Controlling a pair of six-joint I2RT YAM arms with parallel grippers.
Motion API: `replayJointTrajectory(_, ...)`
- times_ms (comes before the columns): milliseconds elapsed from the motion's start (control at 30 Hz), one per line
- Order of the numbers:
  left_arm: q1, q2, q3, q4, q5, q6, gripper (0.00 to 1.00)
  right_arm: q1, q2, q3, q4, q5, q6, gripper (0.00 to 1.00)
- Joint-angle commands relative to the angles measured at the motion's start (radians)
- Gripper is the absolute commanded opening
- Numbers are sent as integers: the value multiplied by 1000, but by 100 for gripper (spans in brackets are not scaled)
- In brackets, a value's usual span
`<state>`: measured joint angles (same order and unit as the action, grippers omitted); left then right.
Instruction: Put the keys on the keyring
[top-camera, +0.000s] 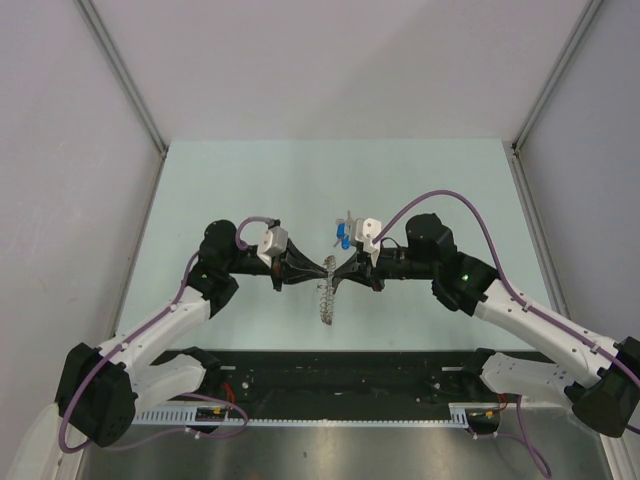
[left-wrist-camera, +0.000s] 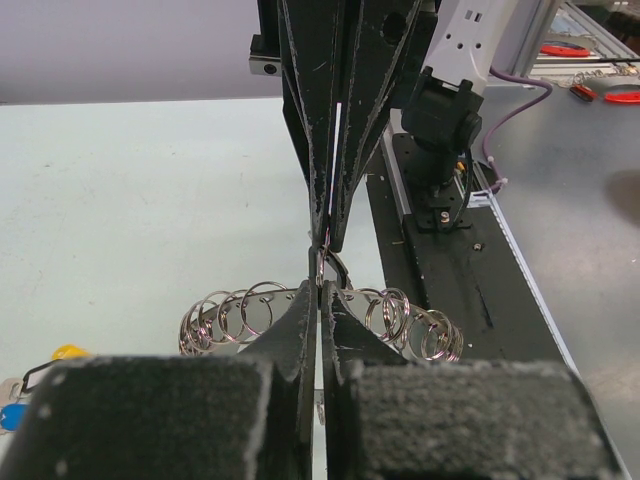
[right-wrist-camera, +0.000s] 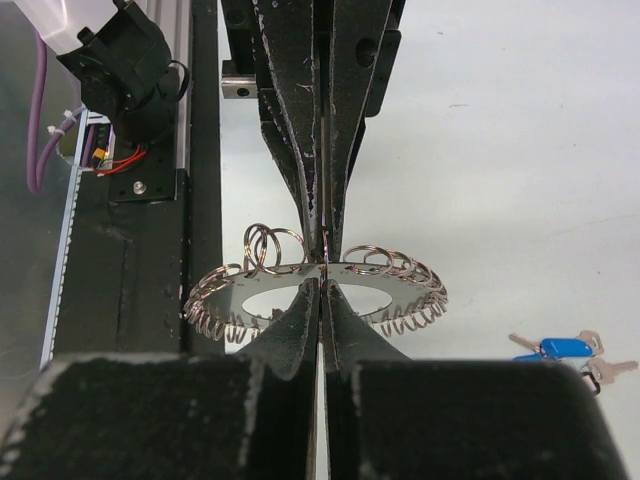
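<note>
The keyring (top-camera: 325, 300) is a flat silvery disc with an open centre, its rim strung with many small wire loops. It hangs edge-on above the table between both arms. My left gripper (top-camera: 318, 270) and right gripper (top-camera: 342, 268) meet tip to tip at its top edge, both shut. In the left wrist view my left gripper (left-wrist-camera: 320, 292) pinches the keyring (left-wrist-camera: 232, 315) at its plate edge. The right wrist view shows my right gripper (right-wrist-camera: 322, 282) shut on the keyring's (right-wrist-camera: 235, 292) plate edge. The keys (top-camera: 345, 236), blue and yellow headed, lie on the table behind the grippers, also the keys (right-wrist-camera: 562, 350) and the keys (left-wrist-camera: 62, 354).
A black mounting rail (top-camera: 330, 375) with cables runs along the near edge under the arms. Grey enclosure walls (top-camera: 60, 150) stand left, right and behind the pale green table (top-camera: 330, 180). Orange items (left-wrist-camera: 565, 48) lie on the steel bench beyond the rail.
</note>
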<state>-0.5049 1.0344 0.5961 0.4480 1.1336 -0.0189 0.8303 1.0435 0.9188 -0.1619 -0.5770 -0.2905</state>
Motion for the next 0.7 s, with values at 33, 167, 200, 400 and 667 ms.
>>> replayJointTrajectory(33, -6, -2, 27, 66, 32, -21, 0, 7, 4, 42, 32, -3, -9, 0)
replayJointTrajectory(167, -6, -2, 27, 66, 34, -19, 0, 7, 6, 43, 35, -1, -9, 0)
replayJointTrajectory(200, -7, -2, 27, 67, 35, -19, 0, 7, 9, 43, 35, -1, -9, 0)
replayJointTrajectory(400, -12, 1, 27, 66, 41, -18, 0, 10, 9, 43, 41, -3, -7, 0)
replayJointTrajectory(667, -14, -7, 27, 54, 22, -7, 0, 12, -11, 42, 16, 22, -7, 0)
